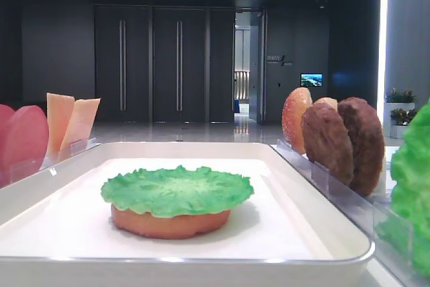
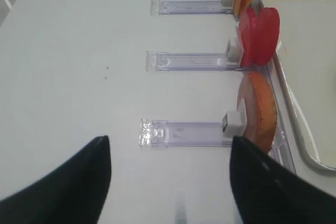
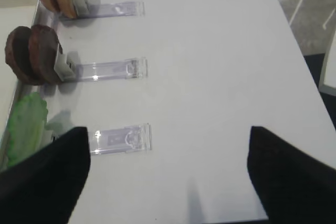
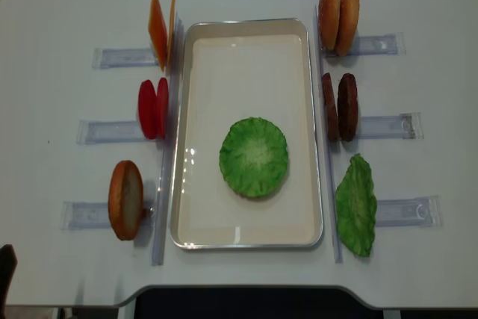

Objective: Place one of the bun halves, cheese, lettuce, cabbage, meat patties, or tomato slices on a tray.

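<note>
My right gripper [image 3: 168,177] is hanging wide open w/ nothing held, above the tabletop's right edge; left gripper [image 2: 170,182] is gaping too, empty. Lettuce [image 4: 253,156] is lying atop a bun half [image 1: 171,223] mid-tray [image 4: 246,35].

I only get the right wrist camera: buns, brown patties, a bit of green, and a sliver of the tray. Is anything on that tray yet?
Observer: Yes. From overhead, a lettuce leaf lies near the middle of the tray.
Operator: Just a leaf by itself?
Observer: No. The low front view shows a bun half underneath it.
Operator: And what's on the far side of the tray, where I can't see?
Observer: Cheese, tomato slices and another bun half, each standing on edge in a clear holder beside the tray.
</note>
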`<state>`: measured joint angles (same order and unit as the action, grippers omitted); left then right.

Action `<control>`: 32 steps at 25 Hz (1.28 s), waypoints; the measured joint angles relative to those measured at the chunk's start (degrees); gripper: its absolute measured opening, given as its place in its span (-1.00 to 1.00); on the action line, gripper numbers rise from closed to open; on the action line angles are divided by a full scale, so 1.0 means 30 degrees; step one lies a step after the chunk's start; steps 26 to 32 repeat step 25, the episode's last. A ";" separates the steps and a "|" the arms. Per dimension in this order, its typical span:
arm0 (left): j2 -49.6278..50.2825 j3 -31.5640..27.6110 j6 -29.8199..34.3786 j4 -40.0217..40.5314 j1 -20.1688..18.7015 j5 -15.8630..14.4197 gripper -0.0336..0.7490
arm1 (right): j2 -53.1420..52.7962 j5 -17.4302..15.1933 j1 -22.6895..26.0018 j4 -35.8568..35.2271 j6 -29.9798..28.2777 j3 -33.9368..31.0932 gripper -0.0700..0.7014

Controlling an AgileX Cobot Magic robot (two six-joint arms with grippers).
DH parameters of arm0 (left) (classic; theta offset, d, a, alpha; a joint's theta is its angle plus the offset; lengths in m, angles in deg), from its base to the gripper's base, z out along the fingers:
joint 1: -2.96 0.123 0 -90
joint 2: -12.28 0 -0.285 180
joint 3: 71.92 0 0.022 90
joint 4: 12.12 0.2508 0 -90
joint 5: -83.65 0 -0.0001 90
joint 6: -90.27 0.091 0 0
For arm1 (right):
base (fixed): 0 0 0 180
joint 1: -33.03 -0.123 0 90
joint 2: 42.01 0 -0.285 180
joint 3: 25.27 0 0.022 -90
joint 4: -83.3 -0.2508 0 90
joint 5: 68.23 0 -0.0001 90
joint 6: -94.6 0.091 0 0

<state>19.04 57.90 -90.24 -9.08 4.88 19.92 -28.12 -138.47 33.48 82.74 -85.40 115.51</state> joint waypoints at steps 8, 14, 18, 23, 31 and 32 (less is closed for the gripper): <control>0.0000 0.0000 0.0000 0.0000 0.0000 0.0000 0.45 | -0.2186 -0.0065 0.0000 -0.0997 -0.0859 -0.1796 0.68; 0.0000 0.0000 0.0000 0.0000 0.0000 0.0000 0.45 | -0.2186 -0.0087 0.0000 -0.1493 -0.2477 -0.1923 0.68; 0.0000 0.0000 0.0000 0.0000 0.0000 0.0000 0.45 | -0.2186 -0.0052 0.0000 -0.0524 -0.2244 -0.2160 0.67; 0.0000 0.0000 0.0000 0.0000 0.0000 0.0000 0.45 | -0.2205 0.1325 0.0000 -0.0367 -0.0781 -0.2895 0.62; 0.0000 0.0000 0.0000 0.0000 0.0000 0.0000 0.45 | -0.2205 0.1525 0.0000 -0.0367 -0.0558 -0.2977 0.60; 0.0000 0.0000 0.0000 0.0000 0.0000 0.0000 0.45 | -0.2205 0.1525 0.0000 -0.0367 -0.0558 -0.2977 0.60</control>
